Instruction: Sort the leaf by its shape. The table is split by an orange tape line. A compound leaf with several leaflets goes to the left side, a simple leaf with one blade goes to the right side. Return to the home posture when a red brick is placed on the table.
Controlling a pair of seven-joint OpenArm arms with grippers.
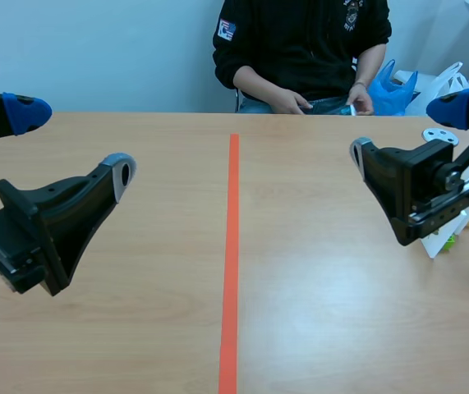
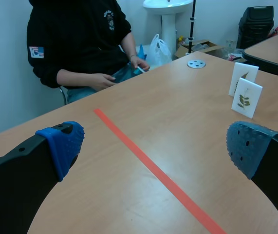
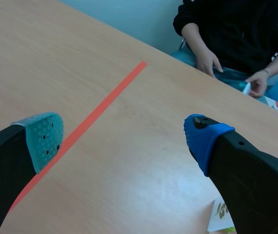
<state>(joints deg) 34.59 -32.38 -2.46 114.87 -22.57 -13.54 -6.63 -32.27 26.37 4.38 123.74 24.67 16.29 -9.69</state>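
Note:
Small white cards with pressed leaves (image 2: 246,97) stand upright near the table's right edge, ahead of my left gripper (image 2: 156,146) and beyond the tape. In the scene view they peek out behind the right arm as leaf cards (image 1: 450,238), and one card's corner (image 3: 220,217) shows beneath the right gripper (image 3: 124,139). An orange tape line (image 1: 232,246) splits the table. My left gripper (image 1: 70,144) hangs open over the left half, and the right gripper (image 1: 406,130) is open over the right half. Neither holds anything.
A person (image 1: 300,49) sits across the table, hands (image 1: 287,103) at its far edge around a small light object. A white round disc (image 1: 440,135) lies at the far right. A blue bag (image 1: 394,86) sits behind the table.

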